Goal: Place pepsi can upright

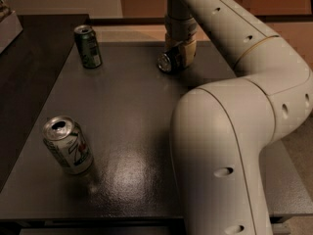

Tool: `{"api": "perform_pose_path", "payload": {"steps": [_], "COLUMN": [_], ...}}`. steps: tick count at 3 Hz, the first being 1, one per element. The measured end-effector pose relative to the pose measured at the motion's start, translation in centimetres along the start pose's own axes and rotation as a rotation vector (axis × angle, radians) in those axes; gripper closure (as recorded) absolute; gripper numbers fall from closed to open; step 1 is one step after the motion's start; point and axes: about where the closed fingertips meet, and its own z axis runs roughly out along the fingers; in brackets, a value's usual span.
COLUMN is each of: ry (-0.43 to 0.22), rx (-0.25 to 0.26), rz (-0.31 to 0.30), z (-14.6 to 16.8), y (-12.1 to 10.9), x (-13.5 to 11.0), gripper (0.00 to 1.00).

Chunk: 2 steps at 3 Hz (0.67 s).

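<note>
Clearly the pepsi can (167, 61) is not upright yet: it lies on its side near the far edge of the table (132, 126), with its silver top turned toward the left of the view. The gripper (176, 60) reaches down from above and is closing around the can's body, with one pale finger (189, 53) showing on its right flank. I judge that a sideways hold would let the wrist turn the can onto its base. Well apart to the left, a green can (88, 46) stands upright, and a white-silver can (67, 145) stands near the front left corner. Its mouth is open, but what any can holds cannot be seen. The bulky arm (230, 131) fills the right foreground.
</note>
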Motion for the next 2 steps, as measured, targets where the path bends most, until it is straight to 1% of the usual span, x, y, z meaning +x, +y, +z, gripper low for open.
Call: {"api": "perform_pose_path", "payload": {"steps": [1,2], "ry": [-0.010,0.003], "rx": [0.037,0.132], "rz": [-0.009,-0.048], "z": [-1.4,-4.3], "y": [0.1,0.2], "x": [0.1,-0.1], "gripper": [0.87,1.00]}}
